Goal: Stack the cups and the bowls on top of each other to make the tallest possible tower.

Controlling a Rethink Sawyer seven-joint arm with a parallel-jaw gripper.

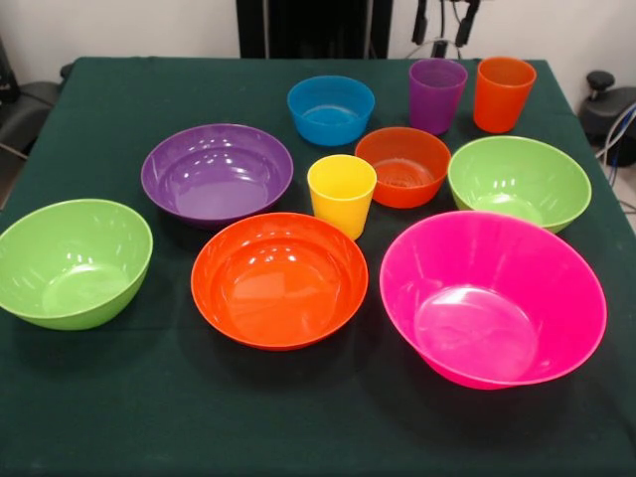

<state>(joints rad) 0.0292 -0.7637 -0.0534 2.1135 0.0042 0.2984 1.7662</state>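
All bowls and cups stand apart on the dark green table (pixel 119 417); no tower shows. The huge pink bowl (pixel 492 298) is at the front right, the large orange bowl (pixel 279 280) at the front middle. One green bowl (pixel 72 261) is at the left, the other green bowl (pixel 519 181) at the right. The purple bowl (pixel 217 172) is mid left, the small orange bowl (pixel 402 166) and small blue bowl (pixel 331 109) further back. The yellow cup (pixel 342 193) stands in the middle; the purple cup (pixel 436 94) and orange cup (pixel 503 93) at the back right. The gripper's fingertips show at the top edge.
The robot's black pedestal (pixel 313 28) stands behind the table's far edge, with cables (pixel 442 25) hanging beside it. Dark equipment (pixel 608 109) sits off the table's right side.
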